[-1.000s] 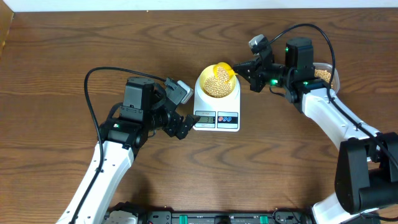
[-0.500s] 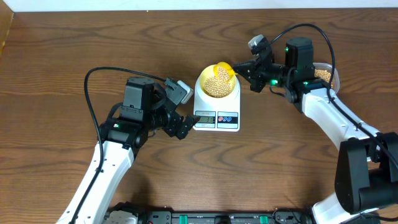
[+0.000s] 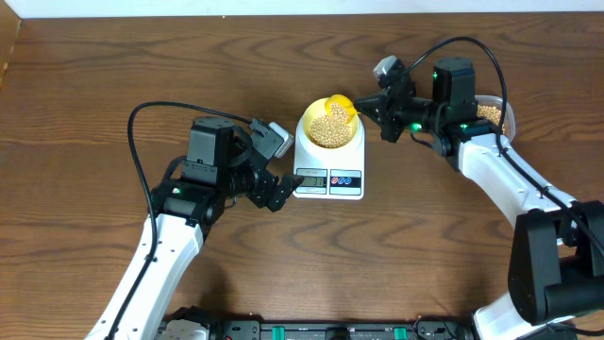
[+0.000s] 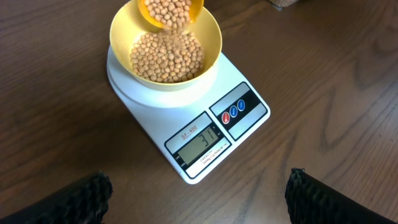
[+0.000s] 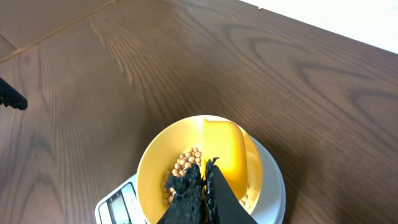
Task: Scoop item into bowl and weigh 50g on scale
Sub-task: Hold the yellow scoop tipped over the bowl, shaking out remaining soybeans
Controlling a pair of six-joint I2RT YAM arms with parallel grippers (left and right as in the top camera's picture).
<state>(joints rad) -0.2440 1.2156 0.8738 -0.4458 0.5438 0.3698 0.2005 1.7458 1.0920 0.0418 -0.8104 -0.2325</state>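
Right end effector (image 5: 203,182) has its fingers pressed together on the handle of a bright yellow scoop (image 5: 225,149), which is tipped forward and down just ahead of it, over the far rim of the pale yellow bowl (image 4: 124,28). Small tan beans (image 4: 166,57) fill the bottom of the bowl, and more sit in the mouth of the scoop right above them. Below the scoop the bowl rests on the round platform of the white scale (image 4: 149,115), whose display and three round buttons face away from this end effector, toward the other one. Behind the right wrist a clear tub (image 3: 493,113) holding beans stands on the desk (image 3: 94,76). Left end effector (image 3: 280,167) hovers just beside the scale's front corner, its fingers spread wide apart and holding nothing, with the scale and bowl straight ahead of it
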